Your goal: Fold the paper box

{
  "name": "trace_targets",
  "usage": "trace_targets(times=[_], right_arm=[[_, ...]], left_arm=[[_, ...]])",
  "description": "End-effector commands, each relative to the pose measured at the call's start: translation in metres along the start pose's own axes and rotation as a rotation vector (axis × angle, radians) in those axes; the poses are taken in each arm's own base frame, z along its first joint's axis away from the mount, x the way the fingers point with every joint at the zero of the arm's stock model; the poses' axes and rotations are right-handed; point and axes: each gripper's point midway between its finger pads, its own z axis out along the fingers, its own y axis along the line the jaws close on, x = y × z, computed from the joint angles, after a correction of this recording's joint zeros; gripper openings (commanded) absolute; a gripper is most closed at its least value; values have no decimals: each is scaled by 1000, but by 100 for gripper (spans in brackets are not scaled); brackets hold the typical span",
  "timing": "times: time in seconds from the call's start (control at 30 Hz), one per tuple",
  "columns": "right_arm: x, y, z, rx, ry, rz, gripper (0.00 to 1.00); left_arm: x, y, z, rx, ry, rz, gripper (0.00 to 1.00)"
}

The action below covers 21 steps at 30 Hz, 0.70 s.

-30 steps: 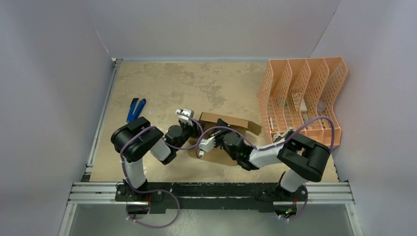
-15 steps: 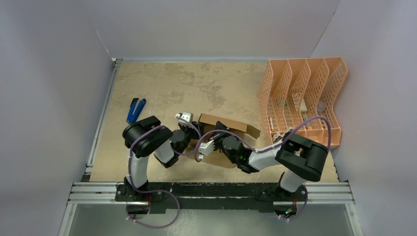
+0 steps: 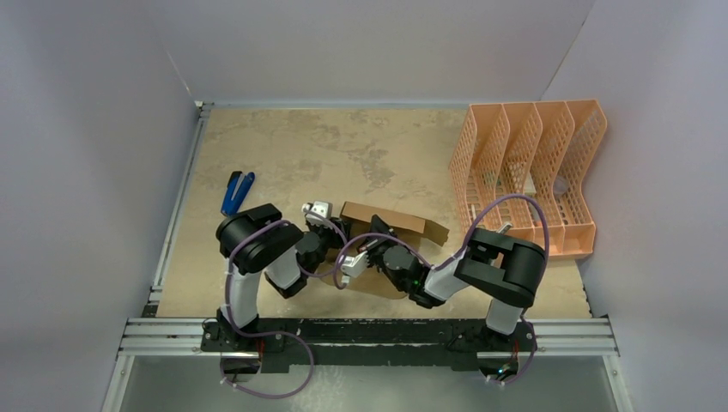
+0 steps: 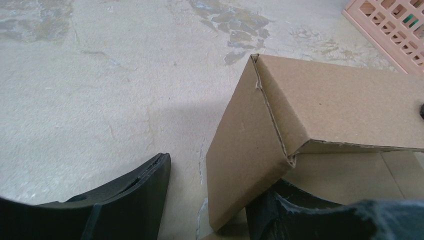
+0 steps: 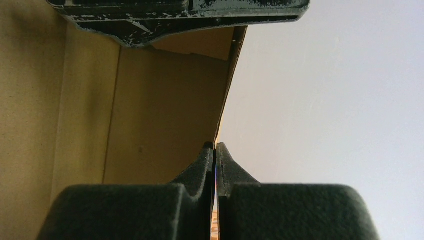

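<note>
The paper box [image 3: 388, 225] is brown cardboard, partly folded, in the middle of the table between both arms. In the left wrist view its side flap [image 4: 245, 160] stands tilted up beside a long wall [image 4: 345, 107]. My left gripper [image 4: 222, 172] is open around that flap, with one finger [image 4: 125, 200] outside it and the other finger [image 4: 320, 215] inside the box. My right gripper [image 5: 215, 147] is shut on the thin edge of a box wall [image 5: 160, 110]. The left gripper's finger [image 5: 175, 15] shows above it. In the top view both grippers [image 3: 336, 233] [image 3: 378, 240] are at the box's left end.
A peach-orange perforated file organizer [image 3: 528, 172] stands at the right, close to the box's right end; its corner shows in the left wrist view [image 4: 395, 25]. A blue tool [image 3: 236, 190] lies at the left. Grey walls enclose the table; a metal rail [image 3: 369, 335] runs along the near edge.
Both arms drew in toward the middle: the left elbow moved right, the right elbow moved left. The box shifted slightly left with the right gripper.
</note>
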Motion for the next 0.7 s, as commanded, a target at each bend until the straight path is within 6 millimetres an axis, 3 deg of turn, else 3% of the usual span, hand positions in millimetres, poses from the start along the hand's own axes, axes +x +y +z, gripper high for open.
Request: trace_targets(times=[0.0, 0.3, 0.47, 0.67], right_arm=[[-17, 5, 1, -3, -40, -32, 0], [-18, 6, 1, -13, -38, -41, 0], [-20, 4, 2, -10, -40, -41, 0], [-26, 6, 2, -18, -51, -43, 0]], left_arm=[[-29, 0, -13, 7, -125, -58, 56], [-51, 3, -35, 11, -152, -45, 62], [-59, -1, -36, 27, -159, -43, 62], [-65, -4, -28, 24, -184, -38, 53]])
